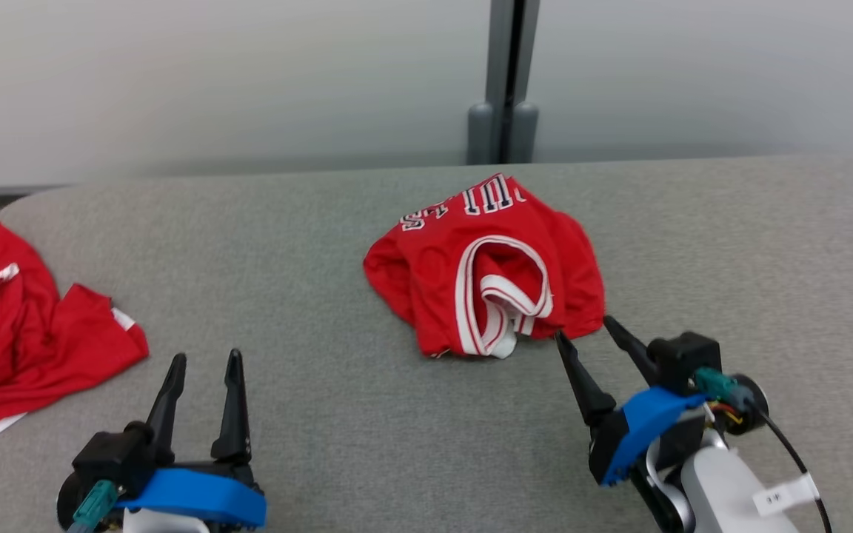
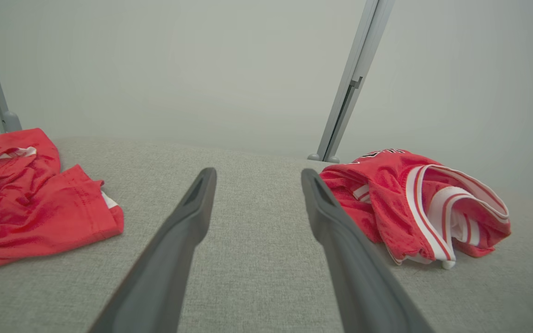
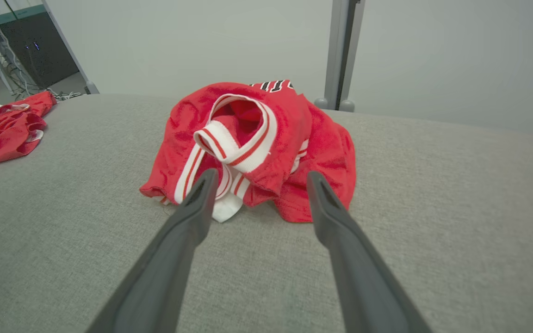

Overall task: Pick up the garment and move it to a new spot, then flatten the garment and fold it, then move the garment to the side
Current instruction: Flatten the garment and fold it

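Observation:
A crumpled red garment (image 1: 486, 270) with white-and-red striped trim and dark lettering lies bunched at the middle of the grey surface; it also appears as the garment (image 2: 414, 203) to the right in the left wrist view and the garment (image 3: 257, 143) straight ahead in the right wrist view. My right gripper (image 1: 582, 329) is open, its fingertips just short of the garment's near right edge, nothing between them. My left gripper (image 1: 206, 359) stands open at the lower left, well away from it.
A second red garment (image 1: 19, 333) lies spread at the left edge of the grey fabric surface (image 1: 323, 414). A grey post (image 1: 504, 81) stands behind the far edge against a pale wall. Dark equipment (image 3: 40, 41) sits far left beyond the surface.

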Controlling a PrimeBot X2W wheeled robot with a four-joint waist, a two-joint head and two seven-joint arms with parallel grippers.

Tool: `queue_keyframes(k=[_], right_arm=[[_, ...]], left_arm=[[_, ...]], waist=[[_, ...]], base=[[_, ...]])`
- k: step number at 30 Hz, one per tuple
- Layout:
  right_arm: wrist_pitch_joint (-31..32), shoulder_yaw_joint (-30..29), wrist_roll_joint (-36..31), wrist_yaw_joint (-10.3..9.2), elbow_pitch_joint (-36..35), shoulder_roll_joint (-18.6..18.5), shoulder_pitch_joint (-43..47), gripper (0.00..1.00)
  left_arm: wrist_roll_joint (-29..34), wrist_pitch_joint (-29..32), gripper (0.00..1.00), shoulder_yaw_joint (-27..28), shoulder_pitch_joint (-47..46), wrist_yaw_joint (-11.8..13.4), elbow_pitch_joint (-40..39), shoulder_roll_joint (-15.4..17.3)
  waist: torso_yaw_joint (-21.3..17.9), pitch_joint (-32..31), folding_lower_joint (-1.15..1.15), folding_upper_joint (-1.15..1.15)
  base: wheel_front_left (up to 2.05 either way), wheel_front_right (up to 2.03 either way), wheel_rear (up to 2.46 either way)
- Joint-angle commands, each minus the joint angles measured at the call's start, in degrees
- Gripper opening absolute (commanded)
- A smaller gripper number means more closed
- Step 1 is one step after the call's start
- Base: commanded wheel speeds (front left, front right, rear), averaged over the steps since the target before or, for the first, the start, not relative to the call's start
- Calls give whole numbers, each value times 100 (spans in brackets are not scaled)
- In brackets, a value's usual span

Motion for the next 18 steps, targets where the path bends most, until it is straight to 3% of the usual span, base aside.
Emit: queue_keyframes(k=[1, 7, 10, 11, 12, 18], right_arm=[[-3, -2, -18, 1, 29, -24, -68, 100], [-13, -157, -473, 1, 1413, -24, -1129, 100], [-160, -193, -522, 1, 1667, -23, -1350, 100], [-281, -207, -532, 1, 1736, -23, -1475, 73], [-375, -201, -545, 1, 1810, -24, -1550, 2], [-912, -63, -578, 1, 1779, -23, -1948, 0]], left_arm=[[36, -28, 100, -18, -88, -35, -5, 11], [87, -28, 100, -179, -519, -98, 31, -61], [98, -27, 100, -210, -595, -128, 55, -92], [102, -27, 100, -210, -621, -129, 60, -103], [106, -27, 100, -192, -636, -132, 63, -111], [122, -27, 100, -97, -535, -137, 101, -155]], waist=[[165, 166, -1, 0], [589, 681, -1, 0], [680, 748, -1, 0], [708, 771, -1, 0], [717, 773, -1, 0], [692, 529, -1, 0]], base=[[0, 0, 0], [0, 0, 0], [0, 0, 0], [0, 0, 0], [0, 0, 0], [0, 0, 0]])
